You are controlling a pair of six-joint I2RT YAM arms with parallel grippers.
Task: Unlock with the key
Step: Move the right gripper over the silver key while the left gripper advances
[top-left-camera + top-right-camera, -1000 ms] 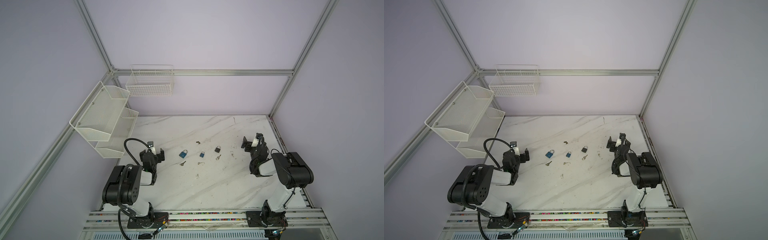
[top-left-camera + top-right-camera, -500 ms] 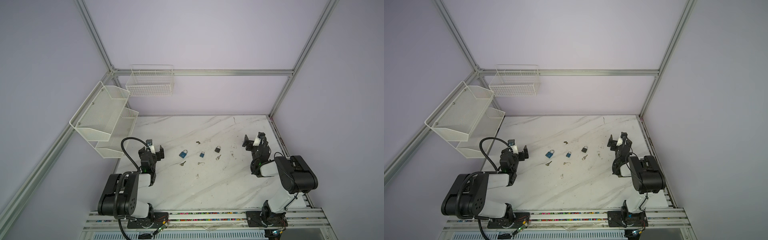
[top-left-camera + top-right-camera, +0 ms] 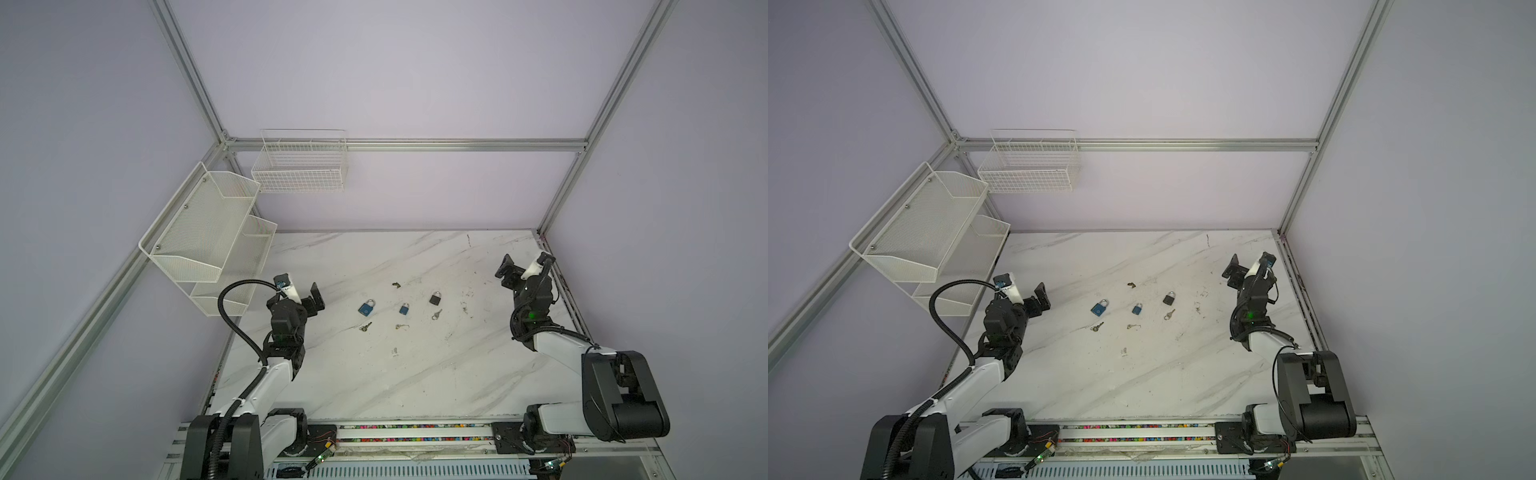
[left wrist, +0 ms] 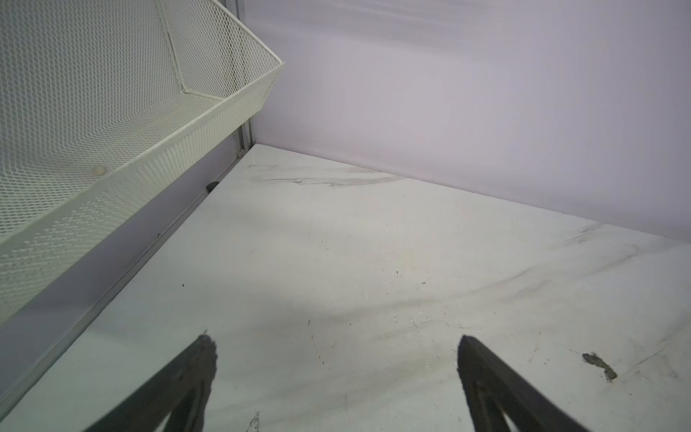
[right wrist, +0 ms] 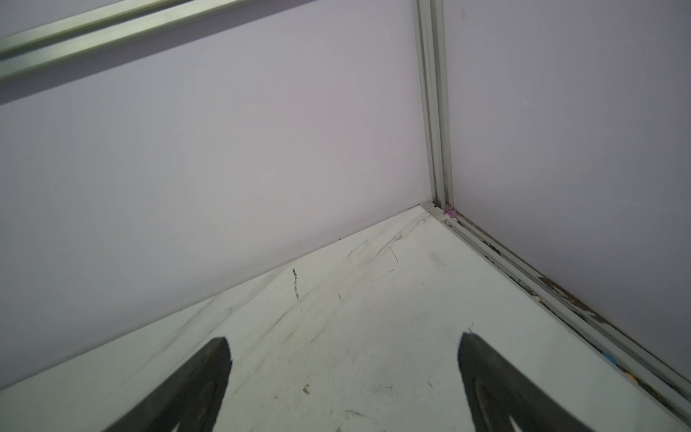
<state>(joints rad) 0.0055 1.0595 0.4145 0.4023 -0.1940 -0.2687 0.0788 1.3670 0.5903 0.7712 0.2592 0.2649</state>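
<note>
Look to the middle of the frame in both top views: large blue padlock [image 3: 366, 307], small blue padlock [image 3: 404, 308] and black padlock [image 3: 435, 298] in a row on the tabletop [image 3: 374, 382], all shackles apparently shut. Find a key just below each: first key [image 3: 365, 327], second key [image 3: 402, 326], third key [image 3: 436, 314]. Leave the dark scrap above the row alone; too small to name.

Note the left pincer [image 3: 302, 291] at centre-left, spread wide and empty, well apart from the large blue padlock. Note the right pincer [image 3: 523, 266] at upper right, likewise spread wide and empty, well apart from the black padlock. Expect no help from the wrist views yet: only bare marble, walls and, in the left wrist view, the mesh shelf [image 4: 112, 112].

Treat the step in hand, judging by this layout, as the first reach. Choose one padlock and the key nearest it; cannot tell from here which key fits. Turn both wrists toward the middle first, to bring the pair into close view. Come straight down over the flat key, jaws astride its head, and close across the narrow side. Pin the padlock by its body, keyhole end free. Avoid nudging the neighbouring keys.
</note>
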